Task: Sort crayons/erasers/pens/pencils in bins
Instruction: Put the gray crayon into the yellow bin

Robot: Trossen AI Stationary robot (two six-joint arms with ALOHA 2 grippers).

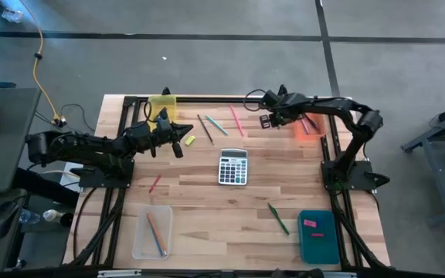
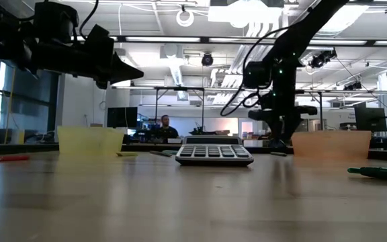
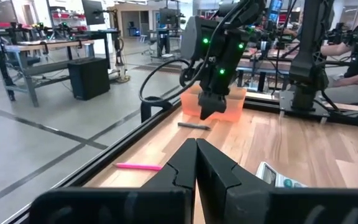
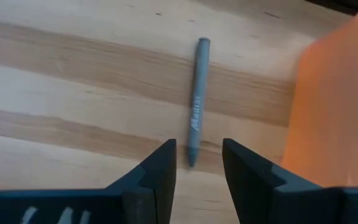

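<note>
High view — wooden table (image 1: 207, 208) on grey floor; right gripper (image 4: 197, 158) parted over a crayon (image 4: 196, 99), empty — left gripper (image 3: 196, 165) shut

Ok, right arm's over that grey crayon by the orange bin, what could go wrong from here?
The right gripper is open above one end of the grey crayon, not its middle, so closing there may tip or flick it. The orange bin stands close beside it; a finger could nudge the wall on the way down.
</note>
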